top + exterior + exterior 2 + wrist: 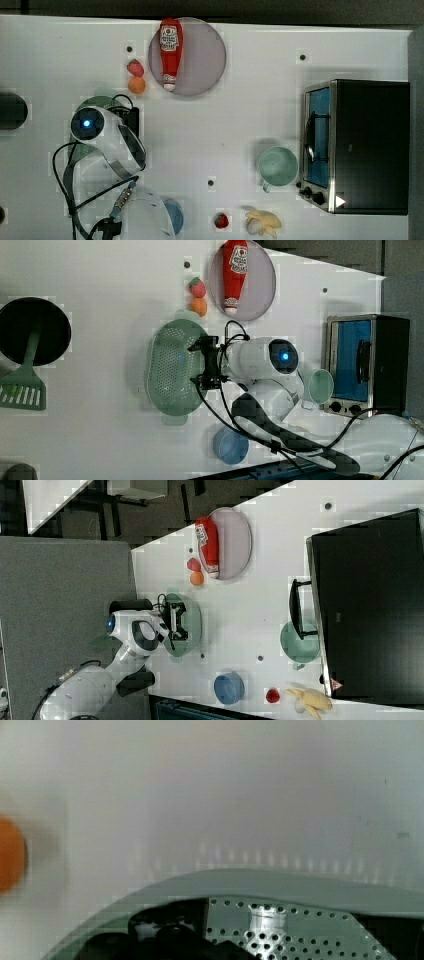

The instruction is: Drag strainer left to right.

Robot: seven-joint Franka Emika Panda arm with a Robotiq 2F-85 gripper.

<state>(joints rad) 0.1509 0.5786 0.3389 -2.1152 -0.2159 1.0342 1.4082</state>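
From the left view I have the strainer (172, 367) sitting left of centre on the white desk (100, 300), long axis running up and down the frame, perforated bottom facing me. The hand (197, 362) hangs over the strainer's right-hand rim with its fingers spread wide, one toward the upper part of the rim and one toward the lower; I cannot tell whether either tip touches the plastic. In the wrist view I see the strainer's pale green rim and hole-dotted floor just below the camera, with an orange blur at the frame's left edge.

In the left view's upper middle, a red ketchup bottle (235, 272) lies on a grey plate (265, 285), and a strawberry (197, 287) and a small orange fruit (199, 306) sit just beside the plate, above the strainer. A blue bowl (230, 446) is at lower centre. The green mug (320, 386) stands near the toaster oven (367, 365) on the left view's right. A black pan (32, 330) and a green spatula (22, 390) lie at far left.
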